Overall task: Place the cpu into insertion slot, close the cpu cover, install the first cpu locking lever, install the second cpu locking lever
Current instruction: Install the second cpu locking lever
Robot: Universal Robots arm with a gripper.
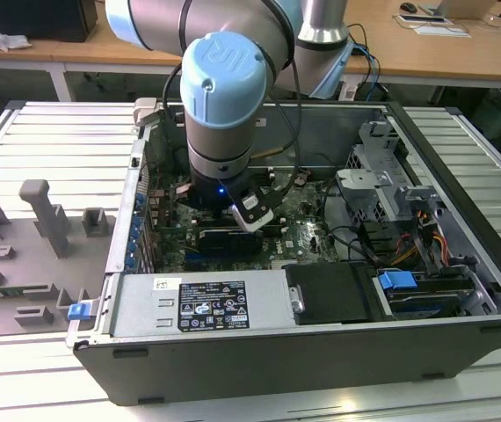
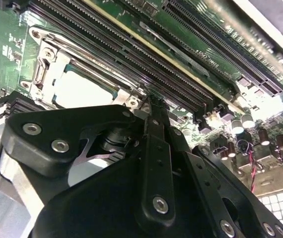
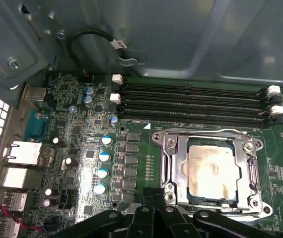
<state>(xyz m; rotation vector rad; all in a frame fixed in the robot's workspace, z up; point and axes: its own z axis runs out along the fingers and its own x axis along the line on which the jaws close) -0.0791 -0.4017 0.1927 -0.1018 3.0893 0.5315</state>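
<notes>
The cpu (image 3: 213, 171), a pale square chip, lies in the insertion slot (image 3: 254, 148) on the green motherboard. The cpu cover (image 3: 178, 168), a silver frame, lies flat around the chip. A thin wire lever (image 3: 206, 132) runs along the slot's edge next to the memory slots. My gripper (image 3: 159, 196) has its black fingers pressed together, with their tips just off one edge of the slot and nothing seen between them. The second wrist view has the gripper (image 2: 154, 101) beside the cpu (image 2: 84, 91). In the exterior view the arm (image 1: 224, 105) reaches down into the open computer case.
Long black memory slots (image 3: 191, 101) run beside the socket. Blue-topped capacitors (image 3: 104, 156) and rear ports (image 3: 25, 153) lie on its other side. A power supply (image 1: 198, 303) and a drive cage (image 1: 382, 176) fill the case. A grey fixture (image 1: 44, 220) stands at the exterior view's left.
</notes>
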